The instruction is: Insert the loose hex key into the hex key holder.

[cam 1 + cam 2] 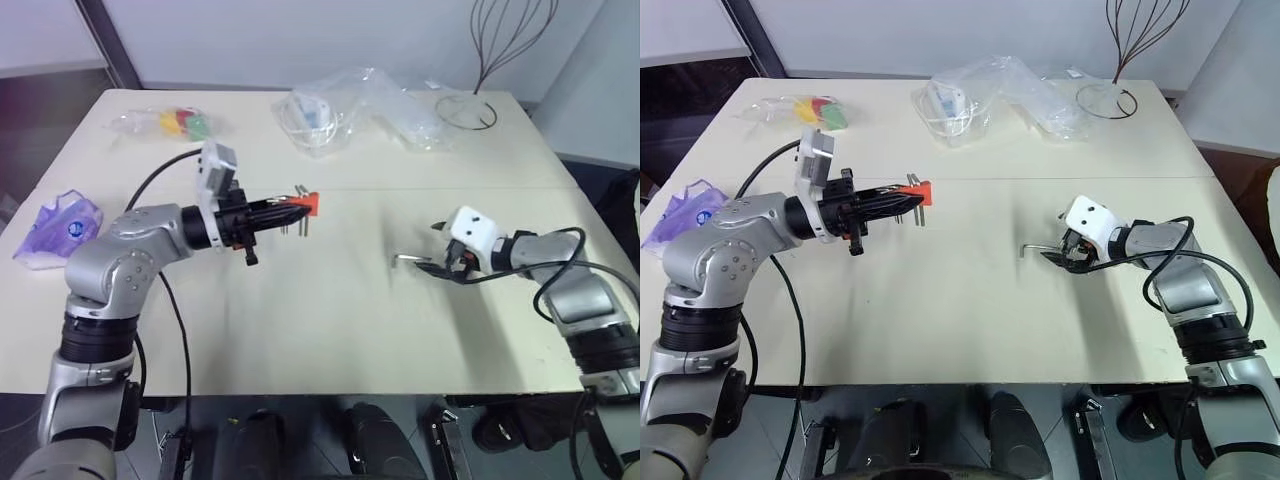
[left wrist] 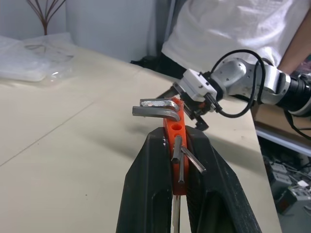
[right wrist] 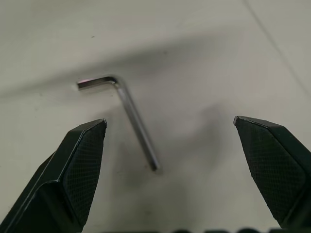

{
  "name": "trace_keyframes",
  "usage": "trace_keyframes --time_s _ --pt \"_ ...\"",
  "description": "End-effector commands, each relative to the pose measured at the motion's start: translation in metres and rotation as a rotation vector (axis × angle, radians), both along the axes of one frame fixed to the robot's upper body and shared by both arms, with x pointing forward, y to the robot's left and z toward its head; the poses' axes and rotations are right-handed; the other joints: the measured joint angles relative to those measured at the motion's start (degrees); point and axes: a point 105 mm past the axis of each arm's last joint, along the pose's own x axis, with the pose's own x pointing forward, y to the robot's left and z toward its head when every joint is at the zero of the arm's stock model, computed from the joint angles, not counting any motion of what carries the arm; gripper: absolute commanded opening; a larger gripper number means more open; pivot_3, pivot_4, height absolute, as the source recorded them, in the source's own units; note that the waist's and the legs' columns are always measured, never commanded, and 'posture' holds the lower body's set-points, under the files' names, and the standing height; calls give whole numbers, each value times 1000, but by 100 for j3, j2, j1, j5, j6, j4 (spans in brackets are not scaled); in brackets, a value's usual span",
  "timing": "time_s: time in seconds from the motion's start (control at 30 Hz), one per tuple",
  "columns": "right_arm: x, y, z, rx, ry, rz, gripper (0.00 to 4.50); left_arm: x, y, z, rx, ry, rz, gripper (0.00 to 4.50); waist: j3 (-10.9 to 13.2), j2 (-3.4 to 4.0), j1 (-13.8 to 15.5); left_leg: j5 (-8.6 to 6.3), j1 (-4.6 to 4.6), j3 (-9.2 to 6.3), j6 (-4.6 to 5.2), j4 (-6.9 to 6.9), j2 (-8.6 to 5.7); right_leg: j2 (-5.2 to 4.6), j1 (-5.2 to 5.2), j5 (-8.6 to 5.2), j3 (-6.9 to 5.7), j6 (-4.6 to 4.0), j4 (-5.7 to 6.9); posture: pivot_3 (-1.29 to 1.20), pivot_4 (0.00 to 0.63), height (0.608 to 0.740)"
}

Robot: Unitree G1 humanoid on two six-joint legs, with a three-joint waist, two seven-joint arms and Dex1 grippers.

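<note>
- Hex key (image 3: 133, 116), loose and L-shaped, is seen lying flat on the cream table (image 1: 330, 330), touched by nothing; in the head views it (image 1: 1037, 250) rests on the robot's right half of the table, just in front of the right gripper (image 1: 1065, 255).
- Its long shank is seen in the right wrist view running lengthwise between the two black fingers (image 3: 77, 165), with the short bent leg at the far end, turned toward one side.
- The right gripper's jaws are spread wide and hold nothing; the key lies inside the gap, nearer one finger than the other.
- The shank is judged to lie roughly along the gripper's pointing line, so that closing across it should be possible once the tips are lowered to the table.
- The hex key holder (image 1: 308, 204), an orange-red block with several keys sticking out, is held above the table, clamped between the closed fingers of the left gripper (image 1: 285, 210), well apart from the loose key.
- The right arm is clearly the nearer one for the pick-up.
</note>
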Motion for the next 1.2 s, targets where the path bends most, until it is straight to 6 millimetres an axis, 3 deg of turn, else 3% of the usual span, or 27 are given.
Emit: trace_keyframes --time_s 0.03,0.23,0.47,0.8,1.2 --pt "5 12 11 26 -19 27 4389 -5 2 12 -14 -61 4 0 0 0 2 0 0 0 0 0 0 -1 0 0 0 0 0 0 150 740" --pt "14 22 7 30 -4 32 4389 -6 2 12 -15 -62 14 0 0 0 4 0 0 0 0 0 0 -1 0 0 0 0 -1 0 150 740" --pt "18 20 -1 -11 22 41 4389 -7 3 12 -17 -64 28 0 0 0 17 0 -2 -1 -1 1 -1 -4 0 0 -2 0 -1 0 150 740" --pt "16 12 14 12 3 25 4389 -8 2 10 -21 -60 33 0 0 0 18 0 -2 -1 -1 1 -1 -5 0 0 -2 0 -1 0 150 740" --pt "16 11 -7 28 43 -8 4389 -6 -1 11 -21 -64 19 0 0 -1 0 0 0 0 -1 0 -1 -3 1 0 -1 0 -1 0 150 740"
